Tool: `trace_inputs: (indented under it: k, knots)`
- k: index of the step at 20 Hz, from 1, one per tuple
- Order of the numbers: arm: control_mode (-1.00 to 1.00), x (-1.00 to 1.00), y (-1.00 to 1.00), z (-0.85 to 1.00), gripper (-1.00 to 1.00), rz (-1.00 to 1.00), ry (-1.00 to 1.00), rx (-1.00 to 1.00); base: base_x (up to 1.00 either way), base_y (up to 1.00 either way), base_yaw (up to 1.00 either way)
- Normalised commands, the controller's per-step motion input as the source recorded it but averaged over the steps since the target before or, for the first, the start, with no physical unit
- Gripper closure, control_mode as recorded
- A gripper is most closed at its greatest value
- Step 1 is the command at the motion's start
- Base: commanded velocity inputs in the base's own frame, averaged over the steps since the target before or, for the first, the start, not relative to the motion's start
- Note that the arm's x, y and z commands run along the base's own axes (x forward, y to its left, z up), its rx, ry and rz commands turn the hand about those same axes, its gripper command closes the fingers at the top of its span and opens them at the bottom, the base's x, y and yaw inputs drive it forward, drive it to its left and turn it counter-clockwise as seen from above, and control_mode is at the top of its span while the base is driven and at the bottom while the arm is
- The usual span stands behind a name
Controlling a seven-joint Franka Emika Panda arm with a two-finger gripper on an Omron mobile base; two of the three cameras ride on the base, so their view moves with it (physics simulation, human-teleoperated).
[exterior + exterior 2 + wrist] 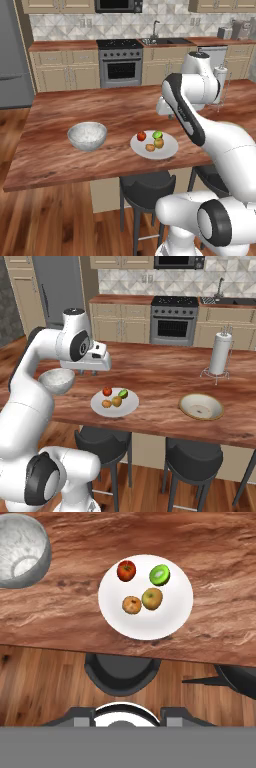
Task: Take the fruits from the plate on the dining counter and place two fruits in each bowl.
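Observation:
On the dining counter (75,110) lies the flat white plate (167,148) (129,406) (170,619). It carries a red fruit (126,570), a bright green one (159,574), a yellow-green one (152,598) and an orange one (131,604). The grey speckled bowl (87,135) (56,380) (20,554) stands left of the plate. Far to its right sits the pale beige bowl (201,406). My gripper (87,373) (171,116) hovers open well above the counter, over the plate's area, with nothing between its fingers.
A paper towel holder (220,353) stands on the counter behind the beige bowl. Dark stools (102,441) (192,456) are tucked under the counter's near edge. A stove and cabinets line the back wall.

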Motion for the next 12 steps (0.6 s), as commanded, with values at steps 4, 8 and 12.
trace_inputs:
  k: [4, 8, 12]
  knots:
    - [-1.00, 0.03, 0.00, -0.11, -1.00, 0.00, -0.01, 0.00, 0.00, 0.00, 0.00]
    - [-1.00, 0.09, -0.05, -0.48, -1.00, 0.00, 0.00, 0.00, 0.00, 0.00, 0.00]
    - [-1.00, 0.18, -0.09, -0.65, -1.00, 0.00, 0.00, 0.00, 0.00, 0.00, 0.00]
